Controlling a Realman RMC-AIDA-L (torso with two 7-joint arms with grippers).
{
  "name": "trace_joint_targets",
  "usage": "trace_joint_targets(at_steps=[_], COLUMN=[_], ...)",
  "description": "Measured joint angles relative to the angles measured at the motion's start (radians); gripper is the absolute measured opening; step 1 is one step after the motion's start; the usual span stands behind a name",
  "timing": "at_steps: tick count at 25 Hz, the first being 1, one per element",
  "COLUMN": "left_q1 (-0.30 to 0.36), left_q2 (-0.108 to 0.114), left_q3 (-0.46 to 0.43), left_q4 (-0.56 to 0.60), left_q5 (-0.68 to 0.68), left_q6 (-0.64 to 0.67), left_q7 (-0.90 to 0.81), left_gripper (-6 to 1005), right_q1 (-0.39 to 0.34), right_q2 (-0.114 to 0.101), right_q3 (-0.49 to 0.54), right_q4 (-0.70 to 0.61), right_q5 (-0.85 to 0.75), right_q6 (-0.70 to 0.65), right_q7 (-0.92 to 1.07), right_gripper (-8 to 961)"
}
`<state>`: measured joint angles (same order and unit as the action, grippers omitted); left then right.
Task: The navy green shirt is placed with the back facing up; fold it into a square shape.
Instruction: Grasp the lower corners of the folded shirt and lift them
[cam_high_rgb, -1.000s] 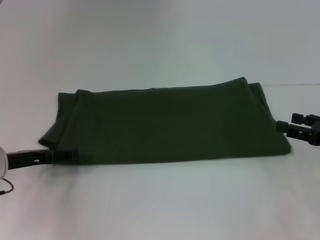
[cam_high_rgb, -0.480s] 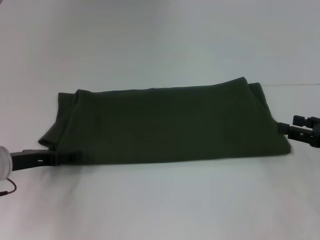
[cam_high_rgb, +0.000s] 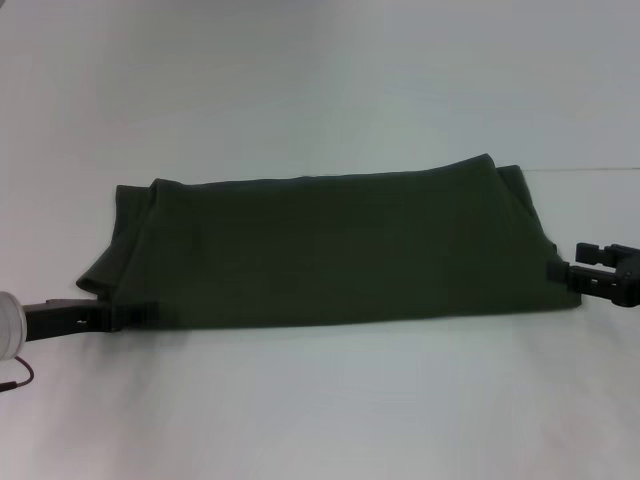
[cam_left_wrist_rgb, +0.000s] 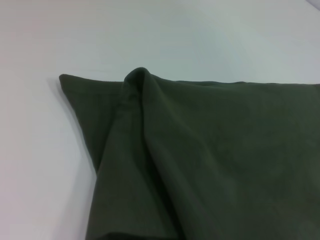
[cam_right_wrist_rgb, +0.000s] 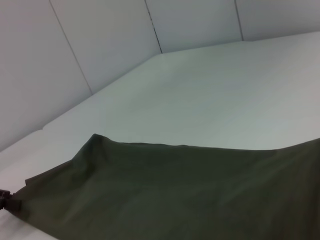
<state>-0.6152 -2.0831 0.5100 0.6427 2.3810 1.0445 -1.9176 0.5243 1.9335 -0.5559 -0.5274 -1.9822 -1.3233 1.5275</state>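
Observation:
The navy green shirt (cam_high_rgb: 330, 245) lies folded into a long band across the white table (cam_high_rgb: 320, 400), with its plain back side up. Its left end is bunched into a raised ridge, seen close in the left wrist view (cam_left_wrist_rgb: 145, 115). My left gripper (cam_high_rgb: 135, 314) lies low on the table at the shirt's near-left corner, touching the hem. At the near-right corner my right gripper (cam_high_rgb: 565, 272) sits against the edge of the cloth. The right wrist view looks along the shirt (cam_right_wrist_rgb: 190, 195) toward its left end.
White table surface stretches in front of and behind the shirt. A seam in the table runs off to the right (cam_high_rgb: 590, 168). Pale wall panels (cam_right_wrist_rgb: 115, 40) stand beyond the table's far side.
The right gripper has dropped nearer and now sits at the shirt's near-right corner. The left gripper has barely shifted at the near-left corner. The shirt lies as before.

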Motion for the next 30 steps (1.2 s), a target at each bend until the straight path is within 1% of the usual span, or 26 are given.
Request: trace_joint_targets(at_steps=[1, 7, 9, 11, 14, 22, 27, 30], left_q1=[0.000, -0.005, -0.007, -0.014, -0.015, -0.015, -0.015, -0.016], left_q2=[0.000, 0.001, 0.001, 0.002, 0.002, 0.006, 0.006, 0.006], left_q3=[0.000, 0.015, 0.021, 0.029, 0.029, 0.025, 0.025, 0.023], left_q4=[0.000, -0.002, -0.004, -0.009, -0.009, -0.009, -0.009, -0.009], left_q5=[0.000, 0.011, 0.017, 0.026, 0.025, 0.027, 0.025, 0.022], left_q6=[-0.001, -0.011, -0.018, -0.046, -0.046, -0.040, -0.038, -0.032], left_q7=[0.000, -0.005, -0.013, -0.031, -0.033, -0.043, -0.043, -0.049], left_gripper=[867, 632, 529, 467, 373, 224, 124, 45], right_q1=[0.000, 0.000, 0.000, 0.001, 0.001, 0.007, 0.040, 0.078], right_q2=[0.000, 0.002, 0.003, 0.003, 0.001, -0.003, -0.022, -0.036], right_q3=[0.002, 0.001, 0.001, 0.000, -0.001, -0.001, -0.003, -0.003], right_q4=[0.000, 0.000, 0.000, 0.000, 0.000, -0.013, -0.014, -0.014], right_q5=[0.000, -0.001, -0.001, -0.001, -0.001, -0.001, -0.051, -0.134], right_q6=[0.000, 0.002, 0.002, 0.002, 0.002, 0.012, 0.053, 0.096], right_q7=[0.000, 0.000, 0.001, 0.005, 0.014, 0.080, 0.209, 0.330], right_gripper=[746, 746, 746, 746, 746, 745, 745, 744])
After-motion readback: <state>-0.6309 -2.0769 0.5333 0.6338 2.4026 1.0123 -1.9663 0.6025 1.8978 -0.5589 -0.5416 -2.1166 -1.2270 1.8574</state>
